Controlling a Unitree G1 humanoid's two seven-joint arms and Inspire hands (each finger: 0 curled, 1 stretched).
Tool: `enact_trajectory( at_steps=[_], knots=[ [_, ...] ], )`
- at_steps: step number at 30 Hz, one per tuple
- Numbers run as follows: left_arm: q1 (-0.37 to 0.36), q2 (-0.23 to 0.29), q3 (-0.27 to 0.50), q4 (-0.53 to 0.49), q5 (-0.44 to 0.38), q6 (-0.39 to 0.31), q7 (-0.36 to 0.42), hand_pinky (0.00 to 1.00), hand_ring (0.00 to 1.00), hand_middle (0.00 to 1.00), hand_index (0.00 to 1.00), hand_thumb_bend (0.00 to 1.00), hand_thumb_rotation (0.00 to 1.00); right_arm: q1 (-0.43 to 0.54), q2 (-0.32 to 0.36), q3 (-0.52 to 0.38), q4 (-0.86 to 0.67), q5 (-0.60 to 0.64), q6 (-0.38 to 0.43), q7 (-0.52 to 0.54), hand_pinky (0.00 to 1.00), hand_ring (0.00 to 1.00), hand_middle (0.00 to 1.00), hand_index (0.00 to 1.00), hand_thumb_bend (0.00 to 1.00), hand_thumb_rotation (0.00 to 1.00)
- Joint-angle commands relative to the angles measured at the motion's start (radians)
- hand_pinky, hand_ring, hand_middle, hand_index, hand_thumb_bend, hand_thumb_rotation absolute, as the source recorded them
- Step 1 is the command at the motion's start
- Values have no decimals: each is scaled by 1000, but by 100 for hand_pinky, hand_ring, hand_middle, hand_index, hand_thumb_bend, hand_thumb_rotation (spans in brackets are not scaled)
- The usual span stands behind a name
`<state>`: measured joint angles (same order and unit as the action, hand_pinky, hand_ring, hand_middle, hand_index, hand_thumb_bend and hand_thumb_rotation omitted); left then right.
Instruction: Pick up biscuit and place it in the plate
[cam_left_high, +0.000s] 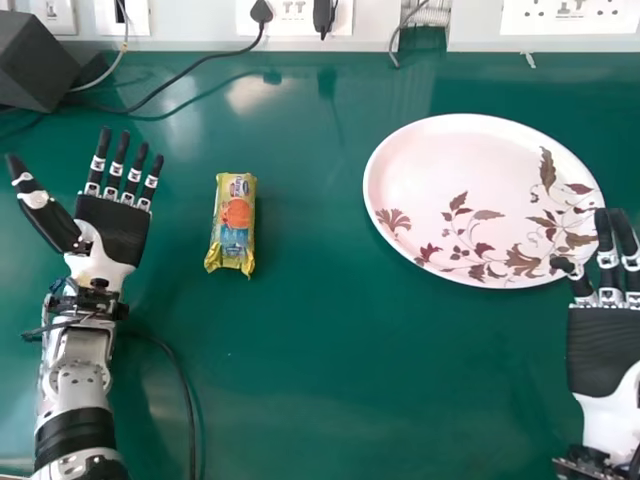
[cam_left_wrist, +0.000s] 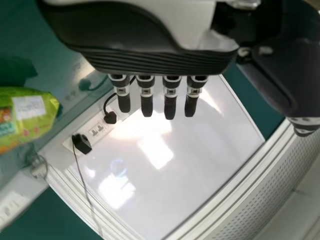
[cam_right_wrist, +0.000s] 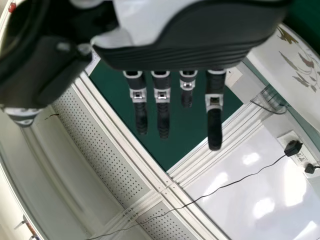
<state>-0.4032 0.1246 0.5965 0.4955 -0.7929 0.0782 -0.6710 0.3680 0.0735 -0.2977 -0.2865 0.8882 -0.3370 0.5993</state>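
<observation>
Lengthwise, the yellow biscuit packet (cam_left_high: 233, 225) shows orange and blue patches.

No wording can be read. The yellow biscuit packet (cam_left_high: 231, 232) — at nine o'clock from the oval floral plate (cam_left_high: 445, 155) in the head view — bears print too small to make out; its white label (cam_left_wrist: 29, 107), in the left wrist view, is blurred.

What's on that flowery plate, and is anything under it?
Only brown leaf-and-flower decoration shows on the oval plate. The right hand hides a little of its rim. What lies under it is covered and cannot be seen.
</observation>
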Motion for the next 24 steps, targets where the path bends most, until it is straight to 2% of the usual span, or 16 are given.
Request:
enact_trajectory(
  at_steps=[1, 7, 15, 24],
  knots=[
    [79, -42, -27, -12, 38, -19, 42, 100, 100, 100, 99, 100, 64, 7, 21, -2, -3, 4, -3, 3, 47, 63, 82, 81, 99, 49],
    [137, -59, -82, -142, 130, -71, 145, 100, 100, 100, 100, 100, 63, 3, 17, -5, 5, 14, 0, 13, 48, 67, 84, 81, 100, 51],
    [212, -85, -165, -331, 270, -122, 323, 100, 100, 100, 95, 100, 60, -13, 18, -8, 17, 12, 5, -2, 49, 69, 82, 78, 100, 50],
    [271, -77, -230, -467, 357, -118, 416, 100, 100, 100, 96, 100, 60, -20, 17, -11, 24, 21, 9, 4, 52, 72, 83, 81, 100, 51]
  ],
)
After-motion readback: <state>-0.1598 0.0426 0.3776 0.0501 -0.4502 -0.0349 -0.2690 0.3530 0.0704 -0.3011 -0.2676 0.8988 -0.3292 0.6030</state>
